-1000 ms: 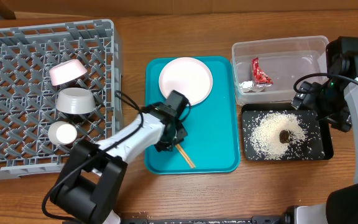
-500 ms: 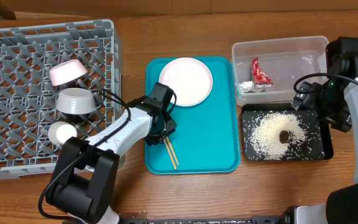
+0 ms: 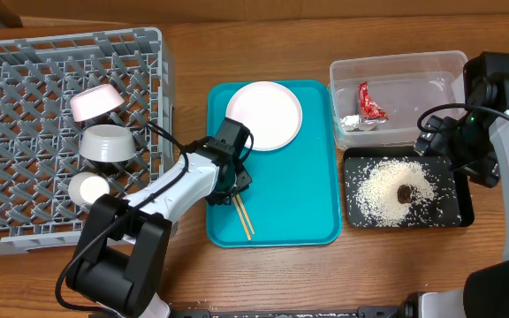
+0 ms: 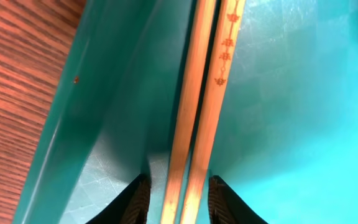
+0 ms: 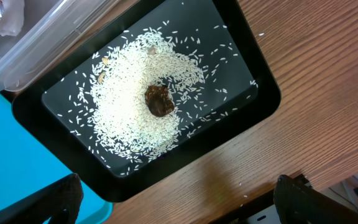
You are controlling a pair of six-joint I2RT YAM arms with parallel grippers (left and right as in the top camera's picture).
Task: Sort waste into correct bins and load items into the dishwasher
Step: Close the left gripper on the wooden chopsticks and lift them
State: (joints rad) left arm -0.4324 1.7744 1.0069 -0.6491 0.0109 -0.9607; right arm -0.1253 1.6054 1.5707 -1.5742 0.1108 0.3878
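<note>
Thin wooden chopsticks (image 3: pixel 243 219) lie on the teal tray (image 3: pixel 299 203) near its left rim. My left gripper (image 3: pixel 229 184) is down on their upper end. In the left wrist view its fingers (image 4: pixel 178 184) sit close on both sides of the pair of chopsticks (image 4: pixel 204 93). A large white plate (image 3: pixel 264 115) lies at the tray's far end. My right gripper (image 5: pixel 182 194) is wide open and empty above the front edge of the black tray (image 5: pixel 253 106), which holds rice grains (image 5: pixel 129 106) and a brown lump (image 5: pixel 159 101).
The grey dish rack (image 3: pixel 25 88) at left holds a small plate with a pink back (image 3: pixel 95 102), a grey bowl (image 3: pixel 106 143) and a white cup (image 3: pixel 88 188). The clear tub (image 3: pixel 414 71) at back right holds the red-and-silver wrapper (image 3: pixel 369 104).
My left gripper moved left across the teal tray and the chopsticks went with it to the tray's left side. It has moved only slightly in the last half second. The right arm has not moved.
</note>
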